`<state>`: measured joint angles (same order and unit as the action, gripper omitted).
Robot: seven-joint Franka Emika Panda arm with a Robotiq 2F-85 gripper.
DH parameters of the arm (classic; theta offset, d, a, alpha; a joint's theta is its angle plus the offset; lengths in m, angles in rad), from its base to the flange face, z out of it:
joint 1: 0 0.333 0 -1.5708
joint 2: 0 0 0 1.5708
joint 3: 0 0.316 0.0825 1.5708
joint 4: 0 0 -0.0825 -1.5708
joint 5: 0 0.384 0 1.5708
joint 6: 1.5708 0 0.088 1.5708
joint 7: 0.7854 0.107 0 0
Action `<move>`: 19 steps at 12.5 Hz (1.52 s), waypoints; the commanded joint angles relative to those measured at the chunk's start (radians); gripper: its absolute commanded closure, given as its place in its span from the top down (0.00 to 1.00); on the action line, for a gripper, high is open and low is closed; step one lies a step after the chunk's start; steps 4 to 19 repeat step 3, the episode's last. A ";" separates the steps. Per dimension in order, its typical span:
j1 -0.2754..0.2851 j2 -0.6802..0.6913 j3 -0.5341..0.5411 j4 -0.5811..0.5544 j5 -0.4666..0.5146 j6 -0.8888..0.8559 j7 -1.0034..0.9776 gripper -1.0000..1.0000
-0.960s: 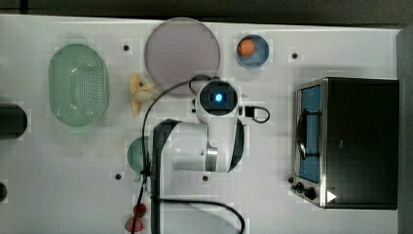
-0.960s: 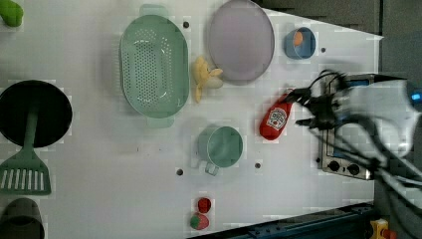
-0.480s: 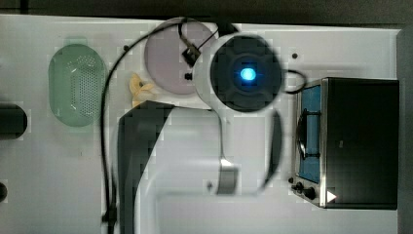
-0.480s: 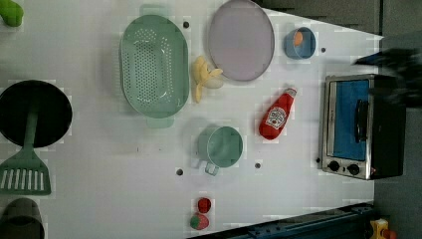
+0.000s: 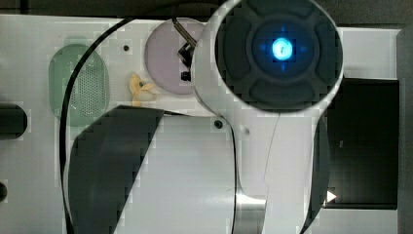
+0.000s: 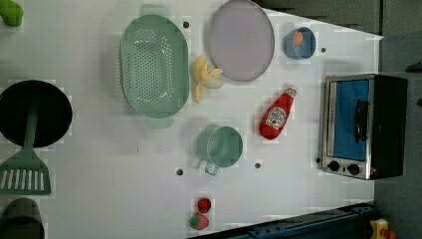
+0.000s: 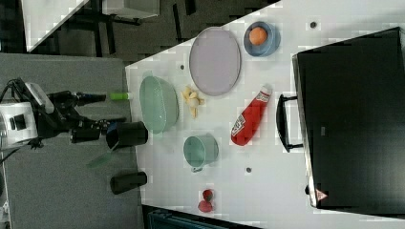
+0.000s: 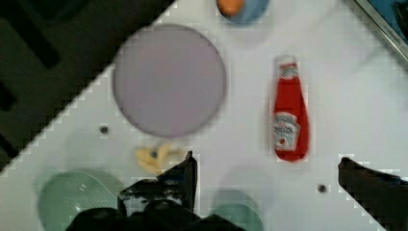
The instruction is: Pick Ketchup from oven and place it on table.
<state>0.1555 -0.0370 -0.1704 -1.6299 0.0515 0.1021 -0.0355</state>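
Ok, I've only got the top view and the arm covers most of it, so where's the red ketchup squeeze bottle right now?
Observer: The red ketchup squeeze bottle lies on its side on the white tabletop. In the left view it is between the steel-framed toaster oven and the green cup.
Operator: Is the oven door open?
Observer: No, the left view shows its blue glass door shut.
Operator: And the claw?
Observer: In the wrist view the claw is open wide and holds nothing.
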 commanded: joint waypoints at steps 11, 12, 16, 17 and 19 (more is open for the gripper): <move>-0.010 0.031 -0.006 0.077 -0.050 -0.143 0.029 1.00; -0.010 0.031 -0.006 0.077 -0.050 -0.143 0.029 1.00; -0.010 0.031 -0.006 0.077 -0.050 -0.143 0.029 1.00; -0.010 0.031 -0.006 0.077 -0.050 -0.143 0.029 1.00; -0.010 0.031 -0.006 0.077 -0.050 -0.143 0.029 1.00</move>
